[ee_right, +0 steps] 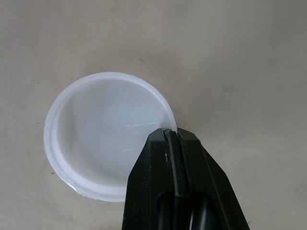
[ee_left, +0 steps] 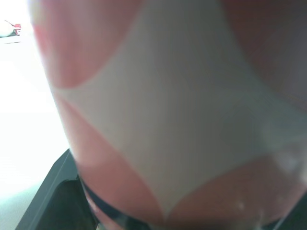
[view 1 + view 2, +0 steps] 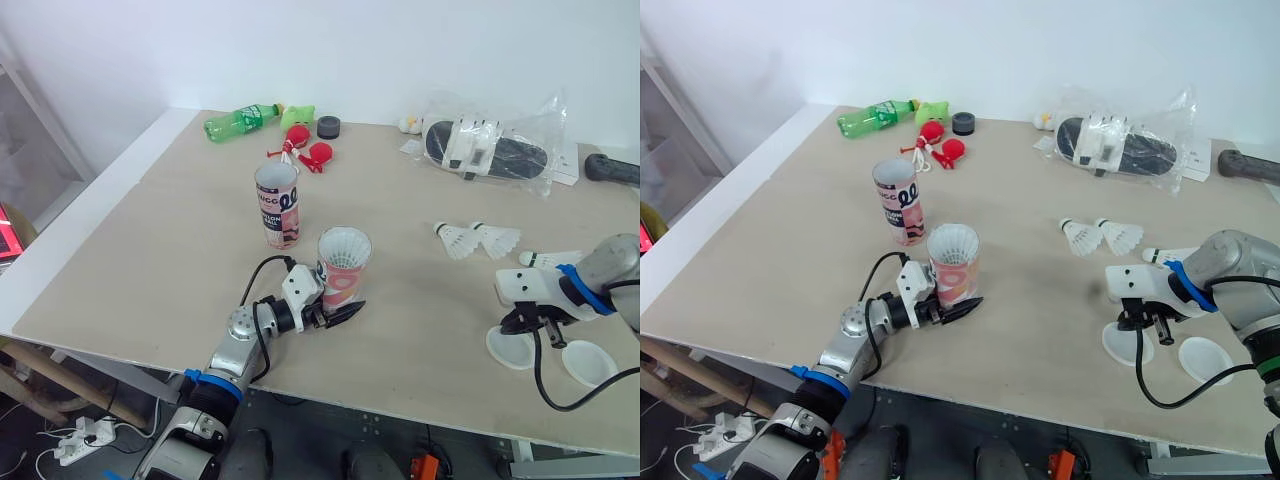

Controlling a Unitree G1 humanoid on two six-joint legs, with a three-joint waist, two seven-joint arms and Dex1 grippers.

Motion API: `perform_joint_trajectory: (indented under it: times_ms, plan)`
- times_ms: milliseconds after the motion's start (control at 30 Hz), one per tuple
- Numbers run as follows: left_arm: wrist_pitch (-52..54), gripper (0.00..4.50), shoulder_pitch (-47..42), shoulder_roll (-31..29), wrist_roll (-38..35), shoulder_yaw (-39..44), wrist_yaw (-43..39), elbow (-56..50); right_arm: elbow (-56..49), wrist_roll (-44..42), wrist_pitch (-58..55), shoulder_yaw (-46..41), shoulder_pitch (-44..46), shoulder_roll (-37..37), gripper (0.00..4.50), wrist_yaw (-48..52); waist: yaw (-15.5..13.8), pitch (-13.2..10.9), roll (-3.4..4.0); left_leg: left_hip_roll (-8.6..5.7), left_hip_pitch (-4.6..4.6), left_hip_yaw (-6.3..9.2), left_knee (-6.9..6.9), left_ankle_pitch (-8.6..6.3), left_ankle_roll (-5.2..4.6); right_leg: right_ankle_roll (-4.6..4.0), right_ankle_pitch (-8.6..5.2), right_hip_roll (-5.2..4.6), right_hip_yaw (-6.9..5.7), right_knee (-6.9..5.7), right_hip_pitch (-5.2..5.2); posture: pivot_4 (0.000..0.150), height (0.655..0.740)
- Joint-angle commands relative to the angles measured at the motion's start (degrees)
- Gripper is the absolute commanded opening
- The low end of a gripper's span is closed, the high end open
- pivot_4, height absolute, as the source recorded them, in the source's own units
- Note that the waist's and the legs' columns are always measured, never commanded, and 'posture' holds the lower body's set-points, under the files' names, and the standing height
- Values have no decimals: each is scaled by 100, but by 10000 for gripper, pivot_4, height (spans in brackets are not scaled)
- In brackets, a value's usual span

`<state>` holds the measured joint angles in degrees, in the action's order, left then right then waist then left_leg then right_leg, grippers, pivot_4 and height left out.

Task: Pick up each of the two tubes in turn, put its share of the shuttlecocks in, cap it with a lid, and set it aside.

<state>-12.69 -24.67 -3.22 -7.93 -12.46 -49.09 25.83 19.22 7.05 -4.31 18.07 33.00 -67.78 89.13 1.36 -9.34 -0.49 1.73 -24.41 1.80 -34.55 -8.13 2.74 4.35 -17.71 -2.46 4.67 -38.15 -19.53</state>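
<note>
Head views: left jaws clamp the pink-and-white tube, upright near the bench front edge, a white shuttlecock filling its mouth. 
Left wrist: tube wall sits between both fingers. 
Right wrist: right jaws pinch the white lid at its rim.

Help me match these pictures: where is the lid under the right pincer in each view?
Left eye view: lid lower right, left of a second lid.
Right eye view: lid lower right too.
Left wrist view: not in it.
Right wrist view: lid centre-left.
Shared landmark: right pincer on its rim.
</note>
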Motion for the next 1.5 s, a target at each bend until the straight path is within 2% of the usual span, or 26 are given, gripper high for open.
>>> perform_joint_trajectory:
  times_ms: [33,100,133,200,300,400,500,867,1000,1300,1500]
  plan:
    - [43,33037,95,-55,33,-24,-45,286,-505,-645,-143,205,776,-229,390,337,2,0,12,0,0,-1,0,0,0,1,1,-1,1,0,-1,1500,7400]
    - [35,33037,64,-63,45,-19,-50,320,-876,-1329,-502,333,1638,-192,390,337,33,-14,42,-2,0,-2,-1,0,0,3,1,-1,4,0,-1,1500,7400]
    - [34,33037,52,-64,46,-14,-54,333,-971,-1574,-627,411,1972,-160,390,337,79,-31,100,-2,0,-7,-2,0,0,9,3,-1,13,0,-8,1500,7400]
    - [29,33037,24,-72,47,3,-66,365,-1023,-2057,-898,642,2773,25,390,337,80,-32,91,-19,-5,4,9,1,-1,39,7,4,38,-2,-34,1500,7400]
    - [14,33037,-7,-84,60,18,-80,421,-914,-2382,-1076,879,3599,349,390,337,72,-17,67,-6,-5,28,9,2,0,27,6,24,26,-1,-36,1500,7400]
    - [33,33037,-53,-106,121,-24,-122,492,-649,-2653,-1226,1078,4715,1179,390,337,83,-12,68,-7,-6,16,6,2,0,21,7,14,28,-1,-55,1500,7400]
    - [86,33037,-80,-125,133,-48,-152,519,-379,-2670,-1173,1312,5280,1706,390,337,60,-14,65,-9,-35,24,5,5,-4,-4,31,19,28,-6,-71,1500,7400]
    - [130,33037,-89,-140,131,-68,-100,523,-131,-2911,-725,2202,5772,2182,390,337,10,-11,57,-4,-58,39,5,6,-5,-16,30,28,15,-10,-89,1500,7400]
    - [121,33037,-61,-113,137,-82,-76,521,169,-2556,-403,2480,5738,2425,390,337,11,-11,57,-4,-58,40,4,6,-5,-15,30,28,16,-9,-89,1500,7400]
    - [118,33037,-22,-80,137,-80,-20,503,510,-2106,74,2781,5670,2516,390,337,5,-11,58,-6,-62,51,4,7,-5,-16,30,30,12,-11,-89,1500,7400]
    - [120,33037,-13,-80,144,-88,-26,490,467,-2227,59,2814,5742,2499,390,337,5,-11,58,-6,-61,54,4,7,-5,-17,30,31,11,-11,-88,1500,7400]
